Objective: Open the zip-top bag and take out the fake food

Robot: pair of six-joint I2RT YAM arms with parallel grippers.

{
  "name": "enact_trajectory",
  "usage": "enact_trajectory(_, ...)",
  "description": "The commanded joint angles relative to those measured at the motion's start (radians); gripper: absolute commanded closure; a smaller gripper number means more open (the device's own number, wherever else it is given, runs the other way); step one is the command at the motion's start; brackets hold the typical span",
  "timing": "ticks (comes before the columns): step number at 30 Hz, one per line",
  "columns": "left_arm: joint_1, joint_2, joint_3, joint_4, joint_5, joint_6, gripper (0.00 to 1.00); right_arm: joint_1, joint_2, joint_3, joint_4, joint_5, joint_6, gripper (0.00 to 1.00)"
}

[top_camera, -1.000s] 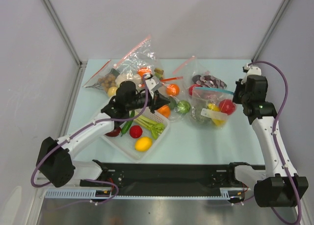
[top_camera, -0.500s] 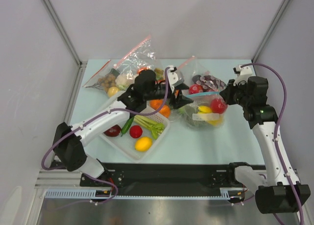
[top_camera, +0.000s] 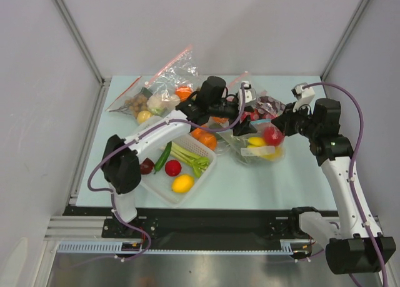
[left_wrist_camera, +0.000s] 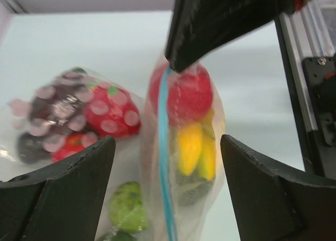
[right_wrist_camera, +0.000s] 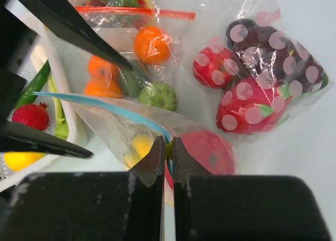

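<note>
The zip-top bag (top_camera: 253, 151) is right of the middle of the pale blue-green tabletop (top_camera: 250, 181), with its light blue zip strip turned up toward the right arm's fingers (right_wrist_camera: 157, 162). We see those clenched on one end of the strip. The fake food (left_wrist_camera: 189, 94) is inside the bag: a red round fruit uppermost, a yellow banana under it, and something grey-green lower down. The left arm's fingers (left_wrist_camera: 68, 194) are released and spread wide, one on each side of the bag and apart from it. Just beside the bag lie a clear bag printed with pink dots (right_wrist_camera: 262, 94), holding strawberries and dark grapes, and a red-strip bag (right_wrist_camera: 168, 25) of oranges. A white tray (top_camera: 159, 193) of toy produce sits to the left. Plain pale walls (top_camera: 219, 24) with metal corner posts enclose the tabletop.
</note>
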Motion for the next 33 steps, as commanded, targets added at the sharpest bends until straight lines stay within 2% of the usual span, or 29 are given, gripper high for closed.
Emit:
enact_trajectory(1,-0.02,0.027,0.042,-0.071,0.082,0.039,0.13,0.003,-0.019,0.002,0.065,-0.045,-0.007,1.0)
enact_trajectory(5,-0.04,0.07,0.076,-0.131,0.114,0.048,0.15,0.005,-0.028,0.001,0.07,-0.051,-0.009,1.0)
enact_trajectory(6,-0.042,0.076,0.082,-0.137,0.117,0.048,0.2,0.003,-0.031,0.001,0.072,-0.051,-0.009,1.0)
enact_trajectory(7,-0.043,0.087,0.086,-0.15,0.12,0.048,0.27,0.005,-0.036,0.001,0.073,-0.05,-0.01,1.0)
enact_trajectory(8,-0.043,0.093,0.09,-0.157,0.123,0.047,0.46,0.003,-0.038,-0.001,0.076,-0.048,-0.011,1.0)
enact_trajectory(11,-0.043,0.1,0.1,-0.178,0.108,0.053,0.73,0.005,-0.051,-0.001,0.073,-0.028,-0.011,1.0)
enact_trajectory(12,-0.043,0.103,0.106,-0.189,0.079,0.054,0.91,0.005,-0.06,-0.001,0.073,-0.016,-0.012,1.0)
enact_trajectory(13,-0.043,0.103,0.109,-0.2,0.05,0.054,0.99,0.005,-0.064,-0.001,0.073,-0.007,-0.012,1.0)
enact_trajectory(17,-0.028,0.099,0.105,-0.22,-0.032,0.041,1.0,0.005,-0.076,-0.001,0.07,0.027,-0.014,1.0)
enact_trajectory(26,0.053,0.05,0.033,-0.218,-0.02,0.025,1.0,0.006,-0.091,0.002,0.064,0.047,-0.018,0.99)
enact_trajectory(33,0.112,0.044,0.037,-0.227,0.0,0.022,1.0,0.005,-0.105,0.007,0.053,0.039,-0.021,0.99)
